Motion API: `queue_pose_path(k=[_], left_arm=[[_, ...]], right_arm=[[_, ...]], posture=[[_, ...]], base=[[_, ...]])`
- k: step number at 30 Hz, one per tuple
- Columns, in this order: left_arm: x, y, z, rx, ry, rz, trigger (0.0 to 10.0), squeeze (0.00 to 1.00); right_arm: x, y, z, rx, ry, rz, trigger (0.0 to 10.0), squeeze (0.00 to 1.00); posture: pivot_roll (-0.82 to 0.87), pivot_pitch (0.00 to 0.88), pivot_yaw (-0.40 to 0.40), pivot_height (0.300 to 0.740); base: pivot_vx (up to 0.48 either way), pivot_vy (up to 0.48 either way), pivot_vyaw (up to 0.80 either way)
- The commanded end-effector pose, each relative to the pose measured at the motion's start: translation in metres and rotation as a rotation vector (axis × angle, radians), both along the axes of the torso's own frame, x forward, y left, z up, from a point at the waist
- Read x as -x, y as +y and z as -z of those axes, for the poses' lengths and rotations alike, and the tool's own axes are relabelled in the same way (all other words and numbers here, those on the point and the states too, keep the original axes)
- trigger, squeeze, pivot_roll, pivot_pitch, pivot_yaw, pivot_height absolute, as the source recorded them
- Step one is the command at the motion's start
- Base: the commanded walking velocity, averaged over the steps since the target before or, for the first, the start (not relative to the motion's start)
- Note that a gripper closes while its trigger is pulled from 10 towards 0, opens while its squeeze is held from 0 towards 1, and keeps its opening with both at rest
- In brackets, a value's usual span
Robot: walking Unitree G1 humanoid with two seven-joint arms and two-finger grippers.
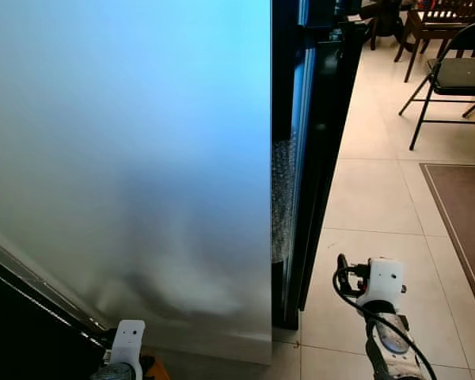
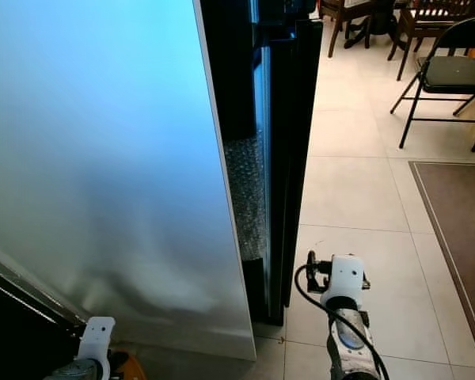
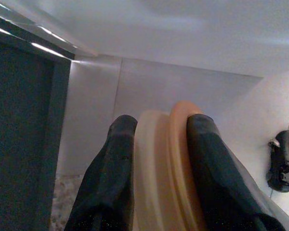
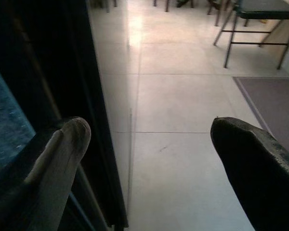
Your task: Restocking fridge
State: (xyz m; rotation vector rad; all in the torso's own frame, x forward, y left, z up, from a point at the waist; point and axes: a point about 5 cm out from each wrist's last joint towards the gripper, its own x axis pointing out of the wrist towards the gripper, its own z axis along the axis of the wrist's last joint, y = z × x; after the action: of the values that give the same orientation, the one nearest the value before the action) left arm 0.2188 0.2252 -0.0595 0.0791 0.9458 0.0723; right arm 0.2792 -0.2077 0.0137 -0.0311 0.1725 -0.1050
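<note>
A wide silver fridge panel (image 1: pixel 127 158) stands right in front of me, with a black door edge (image 1: pixel 309 158) beside it on the right. In the left wrist view my left gripper (image 3: pixel 161 127) is shut on a pale round container with an orange lid (image 3: pixel 159 178), held low at the foot of the silver panel. Its white wrist (image 1: pixel 127 339) shows at the bottom left. My right gripper (image 4: pixel 149 130) is open and holds nothing, low over the tiled floor just right of the black door edge (image 4: pixel 86 96). Its white wrist (image 1: pixel 382 281) shows at the bottom right.
Pale floor tiles (image 1: pixel 372 198) stretch away to the right. A black folding chair (image 1: pixel 451 79) stands at the far right, with a wooden table and chairs (image 1: pixel 431 16) behind it. A brown rug (image 1: pixel 463 214) lies along the right edge.
</note>
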Motion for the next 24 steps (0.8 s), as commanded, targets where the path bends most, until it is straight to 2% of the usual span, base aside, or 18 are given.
queue_pose_path(k=[1, 5, 11, 16, 24], left_arm=[[0.001, 0.002, 0.0, -0.009, 0.0, -0.002, 10.0, 0.0], [0.001, 0.001, 0.0, 0.003, -0.008, -0.017, 10.0, 0.0], [0.002, 0.001, 0.001, 0.002, -0.003, -0.017, 10.0, 0.0], [0.002, 0.001, 0.001, -0.002, 0.002, -0.012, 10.0, 0.0], [0.003, 0.001, 0.001, -0.002, 0.002, -0.012, 10.0, 0.0]], right_arm=[[-0.001, 0.004, -0.001, 0.004, -0.002, -0.048, 10.0, 0.0], [-0.005, 0.001, -0.004, 0.0, -0.006, -0.043, 10.0, 0.0], [-0.018, -0.008, -0.022, 0.009, -0.067, -0.075, 10.0, 0.0], [-0.027, -0.002, -0.035, -0.016, -0.128, -0.109, 10.0, 0.0], [-0.029, 0.001, -0.036, -0.024, -0.134, -0.126, 10.0, 0.0]], posture=[[-0.08, 0.0, 0.091, 0.74], [-0.08, 0.0, 0.085, 0.74], [-0.09, 0.0, 0.085, 0.74], [-0.09, 0.0, 0.09, 0.74], [-0.09, 0.0, 0.09, 0.74]], base=[[0.0, 0.0, 0.0], [0.0, 0.0, 0.0], [0.0, 0.0, 0.0], [0.0, 0.0, 0.0], [0.0, 0.0, 0.0]])
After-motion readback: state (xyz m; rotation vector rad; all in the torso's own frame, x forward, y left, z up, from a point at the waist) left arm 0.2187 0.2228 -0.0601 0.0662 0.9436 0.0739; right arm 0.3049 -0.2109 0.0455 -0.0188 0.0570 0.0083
